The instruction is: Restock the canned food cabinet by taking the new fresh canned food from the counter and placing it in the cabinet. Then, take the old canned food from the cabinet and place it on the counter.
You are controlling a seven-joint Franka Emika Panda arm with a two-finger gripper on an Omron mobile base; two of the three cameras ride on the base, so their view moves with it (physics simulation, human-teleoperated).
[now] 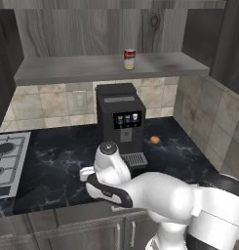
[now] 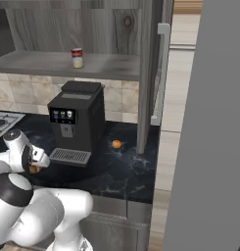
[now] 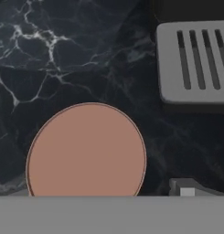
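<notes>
New can (image 3: 87, 151): upright on the black marble counter (image 3: 49, 59), seen end-on from above in the hand view, its pale pinkish lid a near-full circle. Long axis vertical, running straight along the camera's line of sight. In the right base view a sliver of orange shows under the hand, likely the same can.

Gripper (image 3: 104, 194): directly over the can, pointing down. One finger tip (image 3: 186, 188) shows just past the lid's edge on one side, a trace of the other at the opposite edge. So the fingers look spread wider than the can, straddling it, not yet pinching. Contact cannot be confirmed.

Judgement: the coming move is a small shift to the left, then a close. Lid sits somewhat off-centre between the tips, so a small sideways correction may be needed.

Coffee machine's drip tray (image 3: 195, 64) lies near the can, apart from it.

Old can (image 1: 129, 59), red over cream, stands upright on the open cabinet shelf (image 1: 67, 68), above the coffee machine (image 1: 119, 117). Small orange object (image 1: 154, 139) on the counter beside the machine, unidentified.
</notes>
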